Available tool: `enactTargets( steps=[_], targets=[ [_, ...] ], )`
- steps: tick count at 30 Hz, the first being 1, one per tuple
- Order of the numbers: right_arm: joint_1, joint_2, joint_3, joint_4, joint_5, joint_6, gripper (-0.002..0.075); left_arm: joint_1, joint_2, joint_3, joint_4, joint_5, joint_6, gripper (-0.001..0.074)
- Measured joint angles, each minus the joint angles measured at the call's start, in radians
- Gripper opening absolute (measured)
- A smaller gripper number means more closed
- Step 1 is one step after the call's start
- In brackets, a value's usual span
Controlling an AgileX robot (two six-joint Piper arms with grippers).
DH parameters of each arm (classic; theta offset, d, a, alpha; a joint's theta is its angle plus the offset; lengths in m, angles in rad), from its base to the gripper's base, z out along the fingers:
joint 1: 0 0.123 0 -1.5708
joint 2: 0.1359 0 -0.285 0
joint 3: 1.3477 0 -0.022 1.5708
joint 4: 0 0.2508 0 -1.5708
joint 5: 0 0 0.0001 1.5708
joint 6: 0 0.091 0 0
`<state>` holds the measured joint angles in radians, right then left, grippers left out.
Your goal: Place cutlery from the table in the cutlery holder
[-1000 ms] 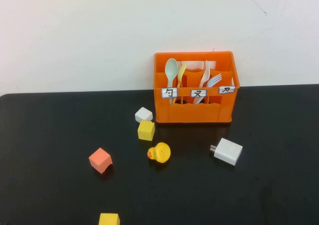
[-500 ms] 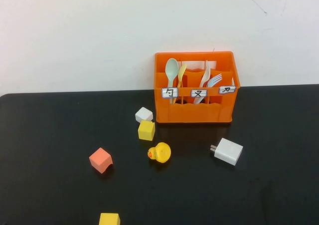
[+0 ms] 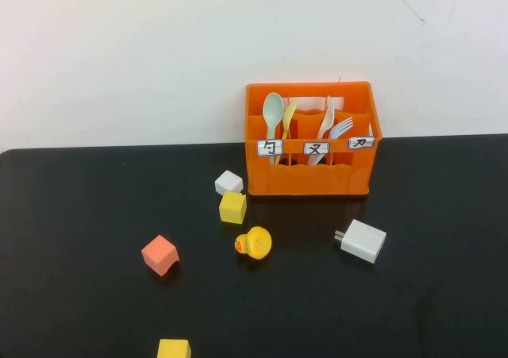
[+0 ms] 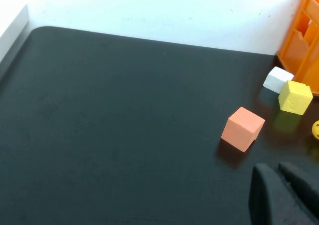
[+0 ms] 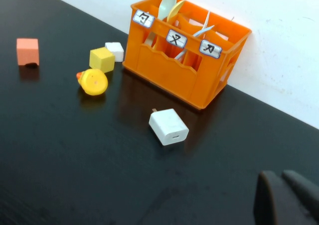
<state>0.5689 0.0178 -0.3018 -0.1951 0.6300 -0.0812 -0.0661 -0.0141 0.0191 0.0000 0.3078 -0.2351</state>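
The orange cutlery holder (image 3: pixel 309 175) stands at the back of the black table (image 3: pixel 79 215), against the wall. The mint-green spoon (image 3: pixel 273 110) stands upright in its left compartment beside a pale yellow spoon. The light blue fork (image 3: pixel 342 125) leans in the holder beside a cream utensil, tines up. The holder (image 5: pixel 169 73) and spoon (image 5: pixel 168 0) also show in the right wrist view. Neither arm shows in the high view. My left gripper (image 4: pixel 273 169) is shut and empty above the table near a salmon cube (image 4: pixel 242 128). My right gripper (image 5: pixel 278 175) is shut and empty, on the near side of the holder.
On the table lie a white cube (image 3: pixel 228 182), a yellow cube (image 3: pixel 232 207), a yellow rubber duck (image 3: pixel 255 243), a salmon cube (image 3: pixel 159 254), a white charger (image 3: pixel 363 240) and another yellow cube (image 3: pixel 173 348) at the front edge.
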Motion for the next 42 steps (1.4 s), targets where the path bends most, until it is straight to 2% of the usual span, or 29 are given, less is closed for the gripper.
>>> enactTargets(
  steps=[18, 21, 26, 34, 38, 42],
  targets=[
    [-0.012, -0.002, 0.0, 0.0, 0.0, 0.0, -0.0002, -0.002, 0.0, -0.002, 0.0, 0.004, 0.0, -0.0001],
    [-0.081, -0.019, 0.0, -0.011, 0.0, -0.026, -0.0002, -0.002, 0.0, -0.002, 0.0, 0.004, 0.0, -0.0001],
    [-0.248, -0.031, 0.054, -0.02, -0.067, -0.046, -0.0002, -0.002, 0.0, -0.002, 0.0, 0.004, 0.0, -0.0001],
    [-0.519, -0.031, 0.303, 0.01, -0.413, -0.049, -0.0002, -0.002, 0.0, -0.002, 0.0, 0.004, 0.0, -0.0001],
    [-0.598, -0.031, 0.327, 0.019, -0.458, -0.047, -0.0002, -0.002, 0.0, -0.002, 0.0, 0.005, 0.0, -0.0001],
    [-0.619, -0.031, 0.329, 0.019, -0.454, -0.045, -0.0002, -0.002, 0.0, -0.002, 0.0, 0.005, 0.0, -0.0001]
  ],
)
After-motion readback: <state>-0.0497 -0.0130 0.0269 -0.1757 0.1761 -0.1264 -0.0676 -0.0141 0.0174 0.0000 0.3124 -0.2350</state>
